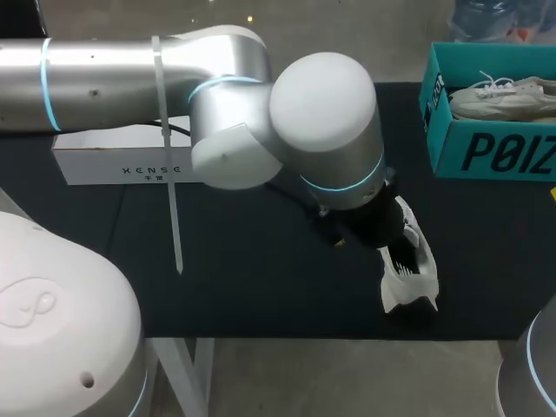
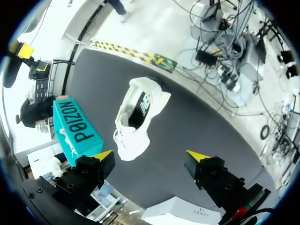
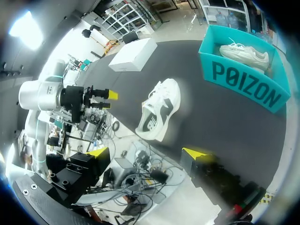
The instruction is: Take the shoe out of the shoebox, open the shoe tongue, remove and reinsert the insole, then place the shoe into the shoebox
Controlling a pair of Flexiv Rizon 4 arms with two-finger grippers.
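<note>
Left gripper (image 2: 150, 155) and right gripper (image 3: 146, 152) gaped wide, empty. White sneaker (image 1: 413, 278) lay by the six o'clock edge of the table (image 1: 243, 295); a glancing grab could push it off

Open tabletop (image 1: 252, 269) lay between the white box (image 1: 113, 161) and the teal shoebox (image 1: 486, 152). The left arm (image 1: 321, 113) hung over the shoe (image 1: 408, 269) near the front edge, blocking approach from above.
</note>
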